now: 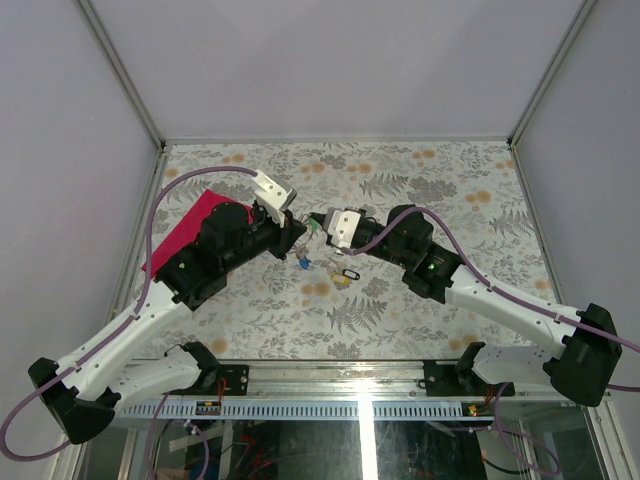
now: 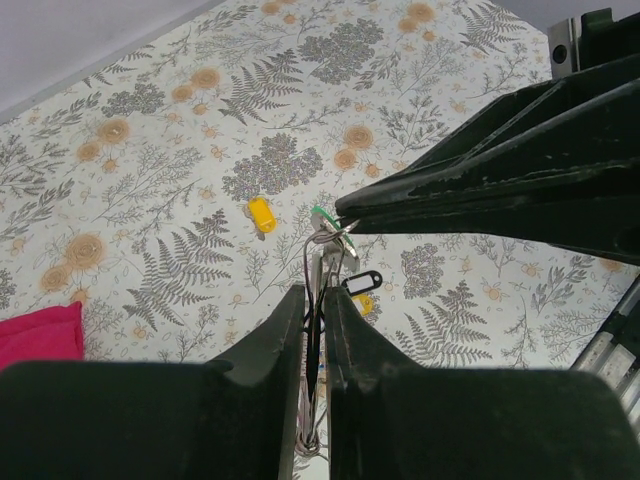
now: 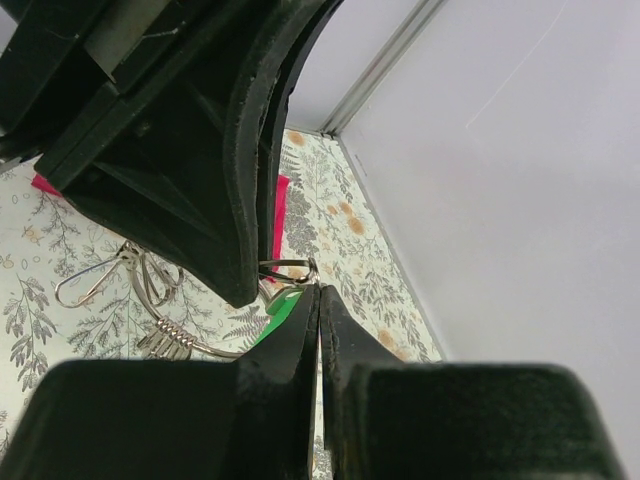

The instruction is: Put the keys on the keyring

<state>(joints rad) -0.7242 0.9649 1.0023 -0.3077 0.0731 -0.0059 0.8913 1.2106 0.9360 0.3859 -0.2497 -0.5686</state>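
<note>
My left gripper [image 1: 296,233] is shut on the thin wire keyring [image 2: 315,262], held above the table; its own view shows the fingertips [image 2: 314,292] pinching the wire. My right gripper [image 1: 319,222] meets it tip to tip and is shut on the green-tagged key [image 3: 283,311], whose small ring [image 3: 290,266] touches the left finger [image 3: 215,190]. The green tag also shows in the left wrist view [image 2: 322,213]. The keyring's loops and clip [image 3: 140,295] hang below. A blue-tagged key [image 1: 303,264], a black-tagged key [image 1: 348,272] and a yellow-tagged key [image 1: 340,282] lie on the table beneath.
A red cloth [image 1: 185,232] lies at the left, partly under the left arm. Another yellow tag [image 2: 262,214] lies on the floral tablecloth [image 1: 420,180]. White walls enclose the table on three sides.
</note>
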